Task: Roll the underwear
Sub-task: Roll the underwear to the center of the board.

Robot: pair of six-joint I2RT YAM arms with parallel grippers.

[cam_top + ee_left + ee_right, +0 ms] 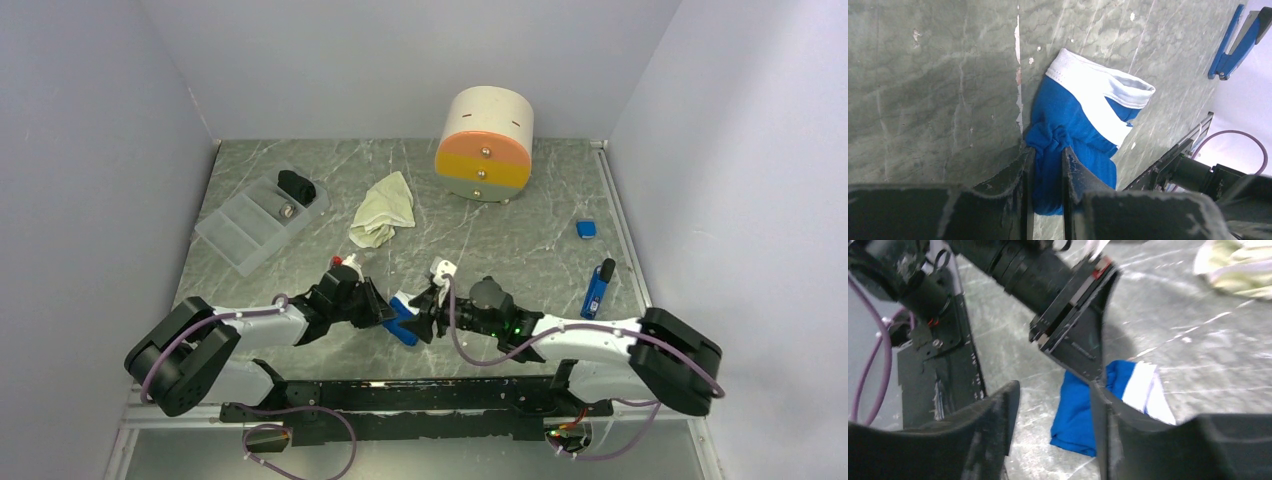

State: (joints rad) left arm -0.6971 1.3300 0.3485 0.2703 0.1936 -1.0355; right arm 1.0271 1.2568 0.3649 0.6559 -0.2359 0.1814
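- Royal blue underwear (404, 322) of soft cloth with white trim lies bunched on the green marbled table (520, 260). It is well in front of the round cream-and-orange drawer cabinet (485, 145), between the two grippers.
- The left gripper (1048, 152) has its fingers drawn narrow, pinching a blue fold of that garment; the white band lies past the fingertips.
- The right gripper (1054, 387) faces it, fingers spread wide and clamping nothing, with the blue cloth showing beyond the gap.
- Pale cream-yellow underwear (383, 210) sits crumpled to the cabinet's left and a little nearer, well apart from both grippers.
- A translucent grey plastic tray (240, 235), farther left of the cabinet, holds a black rolled bundle (297, 185) in its rear compartment.
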